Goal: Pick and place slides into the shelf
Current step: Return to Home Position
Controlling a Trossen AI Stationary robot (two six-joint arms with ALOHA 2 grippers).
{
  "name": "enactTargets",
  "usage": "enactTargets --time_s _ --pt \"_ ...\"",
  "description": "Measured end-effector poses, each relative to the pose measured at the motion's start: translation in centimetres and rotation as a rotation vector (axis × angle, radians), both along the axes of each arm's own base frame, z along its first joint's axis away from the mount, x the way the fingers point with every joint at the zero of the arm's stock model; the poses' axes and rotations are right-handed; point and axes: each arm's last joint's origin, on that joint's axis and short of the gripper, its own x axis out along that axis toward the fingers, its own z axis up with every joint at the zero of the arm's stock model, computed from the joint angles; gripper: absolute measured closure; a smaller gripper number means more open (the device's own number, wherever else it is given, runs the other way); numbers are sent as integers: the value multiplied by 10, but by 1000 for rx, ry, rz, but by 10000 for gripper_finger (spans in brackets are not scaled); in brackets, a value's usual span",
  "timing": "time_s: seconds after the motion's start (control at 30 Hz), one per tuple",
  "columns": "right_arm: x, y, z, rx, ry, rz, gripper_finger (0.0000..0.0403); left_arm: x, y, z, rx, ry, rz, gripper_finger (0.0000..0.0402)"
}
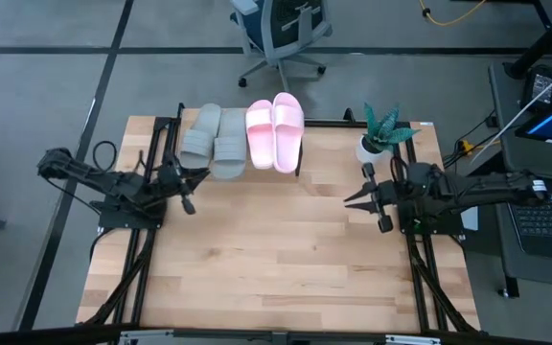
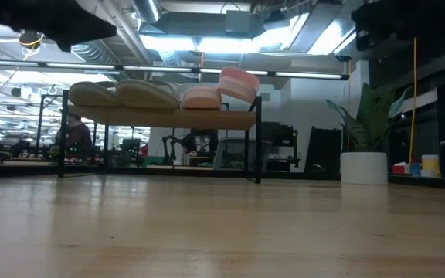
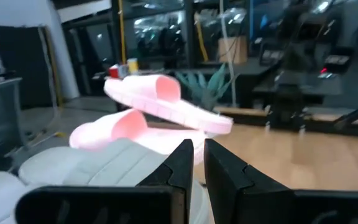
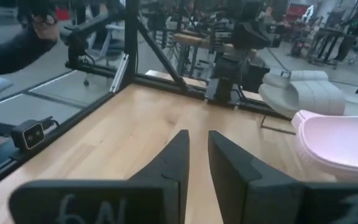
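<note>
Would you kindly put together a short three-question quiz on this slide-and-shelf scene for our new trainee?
1. True or false: both pink slides and both grey-green slides rest on the shelf.
2. What stands beside the shelf's pink end? A) a potted plant B) a mug C) a cardboard box
3. Fill in: the pair lying nearest the left claw is the ___ pair.

Key: 1 true; 2 A; 3 grey-green.
</note>
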Motion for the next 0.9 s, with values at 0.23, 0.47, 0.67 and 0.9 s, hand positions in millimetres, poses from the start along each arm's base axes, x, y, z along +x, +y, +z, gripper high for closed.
enactTargets --time_s 0.23,0.47,0.67,0.9 --pt "-14 1 -17 18 -61 26 341 -13 3 -34 -51 -51 -93 368" --pt "-22 3 -29 37 -60 104 341 -19 4 -54 -63 -80 -119 368" --pt "-25 3 -36 41 -38 103 341 -19 3 -69 -97 -52 -171 368" --pt "-27 4 -37 32 -26 141 341 -19 3 -70 -89 -33 -170 368"
